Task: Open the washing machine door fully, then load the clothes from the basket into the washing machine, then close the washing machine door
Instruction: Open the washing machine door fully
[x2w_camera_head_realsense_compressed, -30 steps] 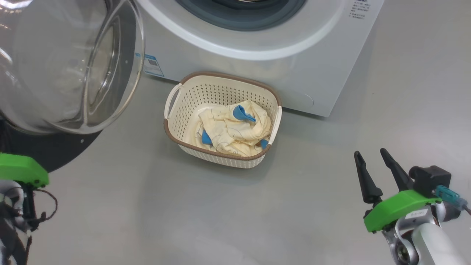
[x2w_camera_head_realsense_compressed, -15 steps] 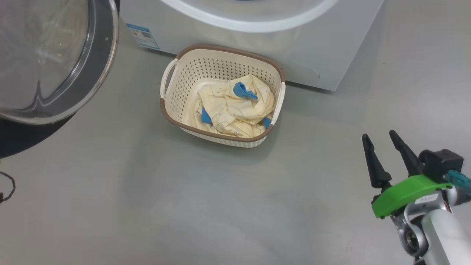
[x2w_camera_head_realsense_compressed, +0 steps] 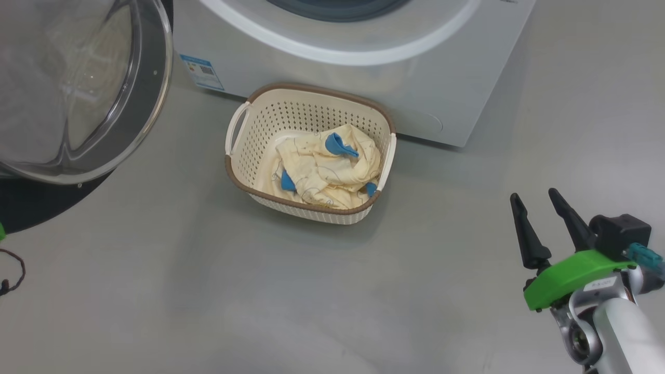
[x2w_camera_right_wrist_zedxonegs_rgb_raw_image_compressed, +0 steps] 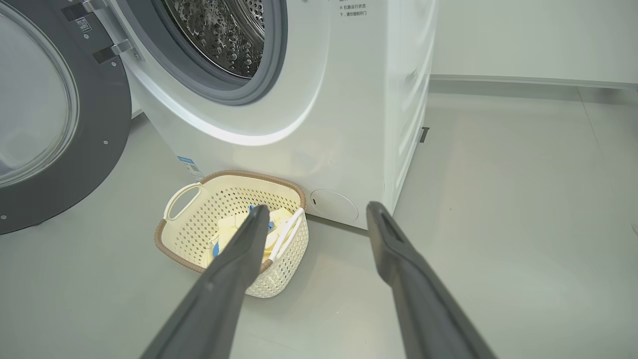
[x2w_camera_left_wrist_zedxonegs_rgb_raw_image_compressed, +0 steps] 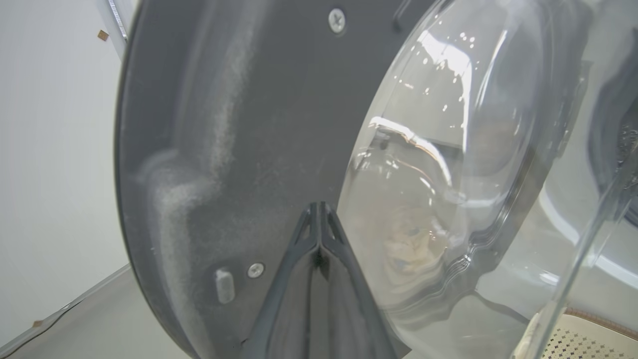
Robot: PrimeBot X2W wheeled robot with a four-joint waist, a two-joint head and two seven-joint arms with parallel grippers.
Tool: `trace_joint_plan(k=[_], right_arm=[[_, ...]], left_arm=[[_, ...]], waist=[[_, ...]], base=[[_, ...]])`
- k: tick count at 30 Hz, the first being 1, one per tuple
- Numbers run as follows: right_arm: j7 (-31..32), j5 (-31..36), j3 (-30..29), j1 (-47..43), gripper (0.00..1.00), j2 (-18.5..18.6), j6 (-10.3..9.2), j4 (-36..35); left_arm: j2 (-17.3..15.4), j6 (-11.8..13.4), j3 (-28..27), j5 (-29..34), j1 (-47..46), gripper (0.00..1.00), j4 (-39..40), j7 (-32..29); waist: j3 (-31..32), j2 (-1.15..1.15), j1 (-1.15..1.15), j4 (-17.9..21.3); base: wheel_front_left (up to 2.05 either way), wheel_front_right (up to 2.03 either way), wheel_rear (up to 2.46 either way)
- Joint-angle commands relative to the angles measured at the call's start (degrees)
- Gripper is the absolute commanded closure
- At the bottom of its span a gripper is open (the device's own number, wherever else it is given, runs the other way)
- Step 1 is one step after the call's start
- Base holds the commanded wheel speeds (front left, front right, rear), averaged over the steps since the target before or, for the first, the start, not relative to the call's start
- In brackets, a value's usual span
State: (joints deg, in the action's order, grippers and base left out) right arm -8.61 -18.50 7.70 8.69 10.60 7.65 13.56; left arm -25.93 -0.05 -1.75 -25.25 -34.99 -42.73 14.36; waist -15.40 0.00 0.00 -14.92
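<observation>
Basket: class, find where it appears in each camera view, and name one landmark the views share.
Head view: basket at centre.
Left wrist view: basket in bottom right corner, cropped.
Right wrist view: basket lower left of centre.
Shared landmark: the open washing machine door, left of the basket.

a smooth pale grey floor (x2w_camera_head_realsense_compressed: 270, 291) spreads across the lower and right parts of the head view. a white washing machine (x2w_camera_head_realsense_compressed: 332, 78) stands on it at the top centre. a small cream basket (x2w_camera_head_realsense_compressed: 306, 117) with a brown rim sits on the floor in the middle of the frame, its far side just beside the machine's front. in the right wrist view the floor meets a white wall (x2w_camera_right_wrist_zedxonegs_rgb_raw_image_compressed: 523, 35) at the upper right.
</observation>
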Motion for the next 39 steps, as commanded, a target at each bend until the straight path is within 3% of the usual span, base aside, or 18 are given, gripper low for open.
trace_joint_plan(k=[1,12,21,39], right_arm=[[-0.9,0.0,1.1,1.1,0.00,0.1,-0.16,-1.3],[-3.4,-1.4,0.6,-0.5,0.00,-1.9,-0.16,1.8],[-5.0,-1.1,-0.8,-2.1,0.00,-2.8,-0.16,2.2],[-3.6,1.8,-3.4,-5.0,0.00,-4.4,-0.16,-6.0]], left_arm=[[-2.9,-0.3,-1.7,0.5,0.0,1.00,1.5,0.6],[-0.1,-1.2,2.7,3.5,5.4,1.00,4.8,0.4],[2.4,-1.2,7.3,5.1,12.6,1.00,13.0,-2.2],[8.4,0.2,13.8,5.0,23.6,1.00,30.8,-4.8]], waist=[[1.2,0.00,0.00,0.3],[9.2,0.00,0.00,2.1],[14.5,0.00,0.00,4.7],[18.6,0.00,0.00,10.5]], base=[[0.00,0.00,0.00],[0.00,0.00,0.00],[0.00,0.00,0.00],[0.00,0.00,0.00]])
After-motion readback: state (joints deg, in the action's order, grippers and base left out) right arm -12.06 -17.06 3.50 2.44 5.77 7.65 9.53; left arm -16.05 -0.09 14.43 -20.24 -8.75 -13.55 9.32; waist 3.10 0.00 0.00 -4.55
